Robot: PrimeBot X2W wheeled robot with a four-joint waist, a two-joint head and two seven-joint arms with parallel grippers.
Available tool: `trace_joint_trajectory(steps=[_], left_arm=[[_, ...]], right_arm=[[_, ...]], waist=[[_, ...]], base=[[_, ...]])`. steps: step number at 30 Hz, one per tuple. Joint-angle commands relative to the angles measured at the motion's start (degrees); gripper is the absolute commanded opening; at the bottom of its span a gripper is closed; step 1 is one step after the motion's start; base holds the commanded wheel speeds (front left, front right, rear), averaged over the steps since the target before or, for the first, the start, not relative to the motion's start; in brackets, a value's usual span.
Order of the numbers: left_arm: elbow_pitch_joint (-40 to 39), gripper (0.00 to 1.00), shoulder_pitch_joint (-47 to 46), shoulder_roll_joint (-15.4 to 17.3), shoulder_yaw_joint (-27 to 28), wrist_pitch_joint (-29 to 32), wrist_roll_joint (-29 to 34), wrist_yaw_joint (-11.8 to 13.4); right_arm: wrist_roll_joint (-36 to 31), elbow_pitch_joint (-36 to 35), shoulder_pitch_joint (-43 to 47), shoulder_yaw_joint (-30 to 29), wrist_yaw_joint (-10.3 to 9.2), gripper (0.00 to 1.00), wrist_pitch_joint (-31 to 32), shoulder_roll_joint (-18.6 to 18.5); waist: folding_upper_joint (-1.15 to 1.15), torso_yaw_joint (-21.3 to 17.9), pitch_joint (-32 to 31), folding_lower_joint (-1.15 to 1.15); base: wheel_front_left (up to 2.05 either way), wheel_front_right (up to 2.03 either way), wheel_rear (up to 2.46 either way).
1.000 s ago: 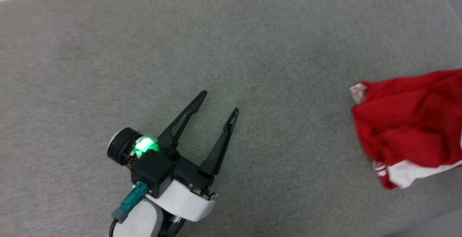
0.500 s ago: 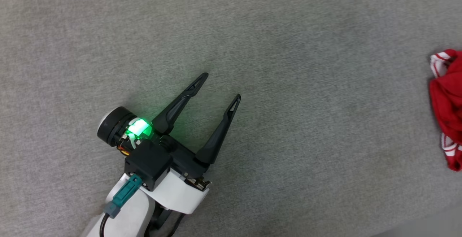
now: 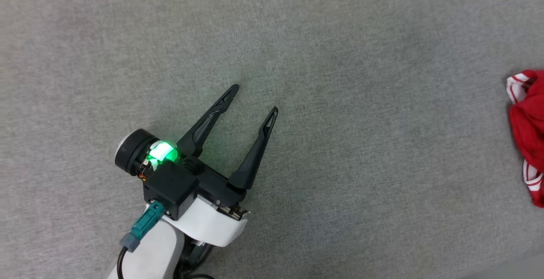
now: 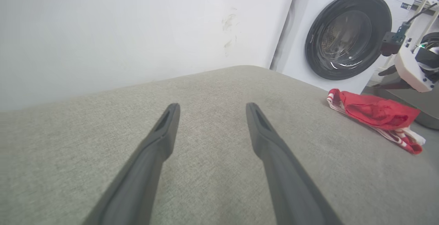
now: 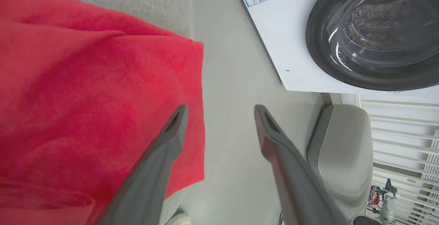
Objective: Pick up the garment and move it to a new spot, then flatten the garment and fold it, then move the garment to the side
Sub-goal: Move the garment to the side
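The left gripper point(image 3: 255, 98) is hovering low over the broad grey woven-fabric cushioned surface point(image 3: 340, 49) at the lower left of the head view. Its two long dark fingers are standing well spread and are pointing up and to the right, with nothing between them. A green light point(image 3: 163, 153) is glowing on its wrist and a teal plug point(image 3: 146, 223) is sticking out of the black housing behind it. The crumpled red jersey garment with red-and-white striped trim point(image 3: 527, 121) is lying on the same surface at the far right edge of the head view, well apart from the left gripper and partly cut off by the frame. In the left wrist view the garment is sitting bunched near the cushion's far right border, in front of a white front-loading washing machine with a dark round door point(image 4: 346, 36); a plain white wall point(image 4: 120, 29) is rising behind the surface. The right gripper point(image 5: 220, 108) is hanging over the garment's edge with its fingers parted and gripping nothing. One finger is showing against the red cloth and the other against the pale grey floor point(image 5: 233, 81); whether that finger is touching the fabric cannot be told. There the red cloth is reaching past the cushion's border.
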Motion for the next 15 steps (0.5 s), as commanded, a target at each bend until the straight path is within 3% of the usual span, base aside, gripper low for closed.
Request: trace_joint_trajectory(steps=[1, 7, 15], left_arm=[[0.30, 1.00, 1.31, -1.01, 0.72, -0.12, -0.38, -0.09], [1.13, 1.00, 5.04, -3.43, 4.59, -0.12, -0.69, -0.09], [0.43, 1.00, 12.53, -5.70, 11.88, -0.11, 0.39, -0.09]], right_arm=[[0.46, -1.34, -0.61, -0.58, -0.08, 1.00, 0.19, -0.20], [3.28, -8.23, 1.98, -2.98, -0.08, 1.00, -0.70, 1.97], [5.73, -25.09, 8.40, -5.90, -0.08, 1.00, -5.18, 11.80]], waist=[[0.00, 0.54, -3.29, 0.00], [0.00, 2.80, -10.55, 0.00], [0.00, 6.23, -20.22, 0.00]], base=[[0.00, 0.00, 0.00], [0.00, 0.00, 0.00], [0.00, 0.00, 0.00]])
